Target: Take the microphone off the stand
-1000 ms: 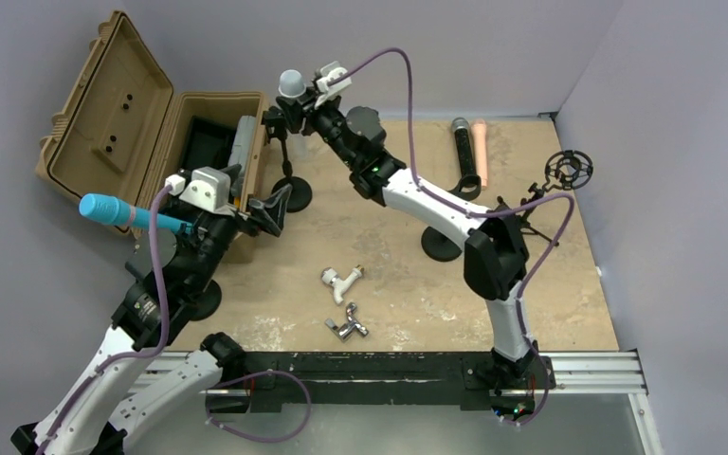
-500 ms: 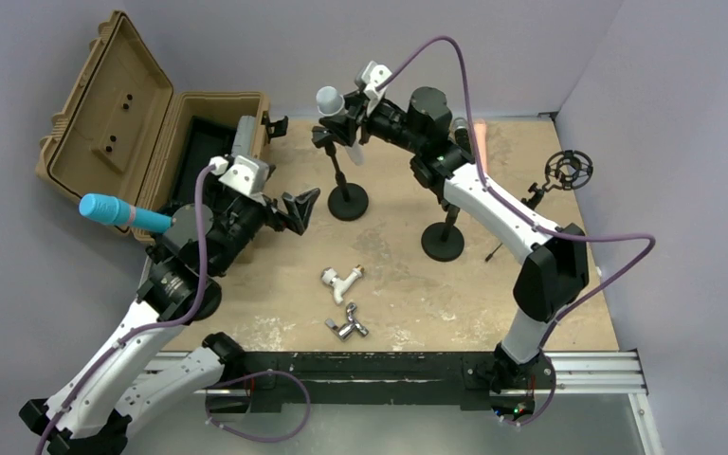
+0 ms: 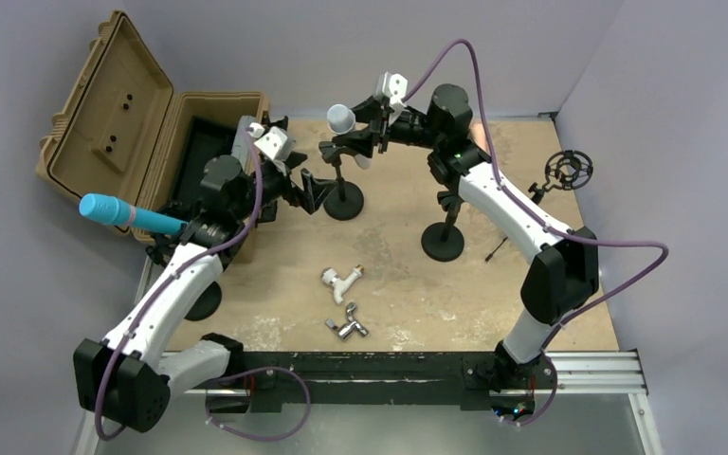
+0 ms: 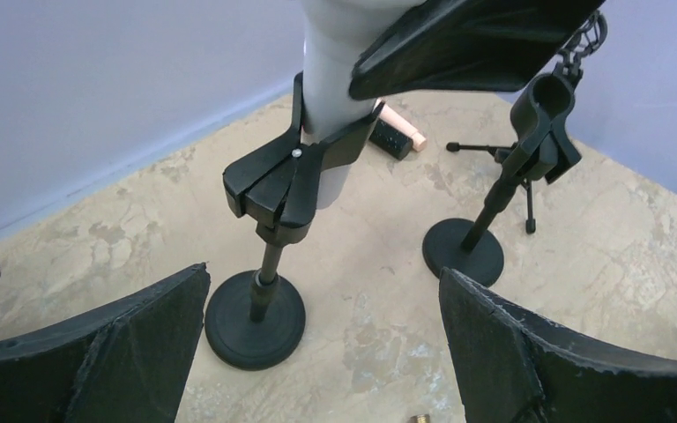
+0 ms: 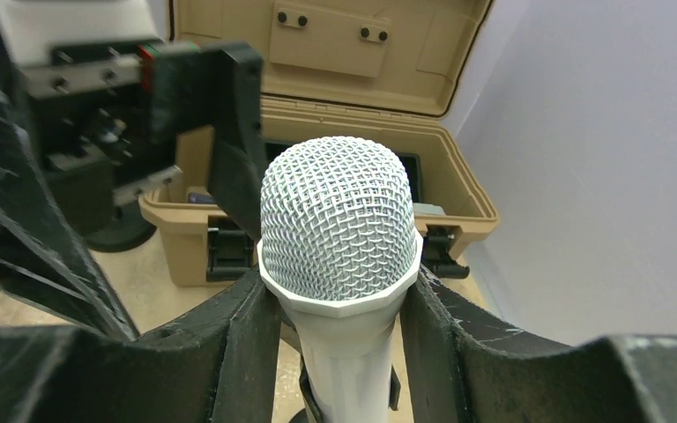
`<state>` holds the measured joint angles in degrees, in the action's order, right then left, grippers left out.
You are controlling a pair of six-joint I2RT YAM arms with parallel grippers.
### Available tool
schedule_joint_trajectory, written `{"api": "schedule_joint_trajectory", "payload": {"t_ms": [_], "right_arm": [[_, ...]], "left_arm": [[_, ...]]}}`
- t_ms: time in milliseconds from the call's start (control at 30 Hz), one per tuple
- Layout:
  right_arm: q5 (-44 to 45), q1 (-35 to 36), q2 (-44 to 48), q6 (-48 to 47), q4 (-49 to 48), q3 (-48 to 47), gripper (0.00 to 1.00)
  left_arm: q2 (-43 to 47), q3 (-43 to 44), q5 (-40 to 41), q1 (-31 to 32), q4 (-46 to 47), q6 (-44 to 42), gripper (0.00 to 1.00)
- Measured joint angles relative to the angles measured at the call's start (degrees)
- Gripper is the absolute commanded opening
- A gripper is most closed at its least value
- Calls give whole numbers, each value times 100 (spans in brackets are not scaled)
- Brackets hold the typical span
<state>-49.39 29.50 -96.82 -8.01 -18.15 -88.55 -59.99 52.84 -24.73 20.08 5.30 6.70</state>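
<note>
Right claw [image 5: 339, 304] is clamping the white microphone [image 5: 339, 220] just below its mesh head, the mic apparently sitting in the stand [image 4: 269, 189] clip on the desk [image 4: 379, 335], while left claw [image 4: 323, 280] is hanging spread apart near the stand's clip.

From the left wrist, the mic [image 4: 326, 70] loses its head to the top edge, and a finger [image 4: 476, 44] of the right gripper [image 5: 339, 326] covers part of its body. From the right wrist, its handle runs off the bottom edge, and I can barely see the stand [image 3: 344, 201]. Two small fittings [image 3: 341, 282] mid-desk are too small for me to name.
</note>
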Motion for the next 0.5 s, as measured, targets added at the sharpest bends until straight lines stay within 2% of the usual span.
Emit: {"api": "schedule_joint_trajectory", "payload": {"t_ms": [167, 333, 500], "right_arm": [[-168, -42, -144, 2, -31, -144, 0], [-280, -111, -149, 24, -31, -149, 0], [-339, -118, -151, 42, -28, -162, 0]], "left_arm": [[-782, 48, -737, -404, 374, -367, 100], [-1340, 238, -964, -494, 568, -1078, 100], [-1473, 369, -1117, -494, 874, -1543, 97]]}}
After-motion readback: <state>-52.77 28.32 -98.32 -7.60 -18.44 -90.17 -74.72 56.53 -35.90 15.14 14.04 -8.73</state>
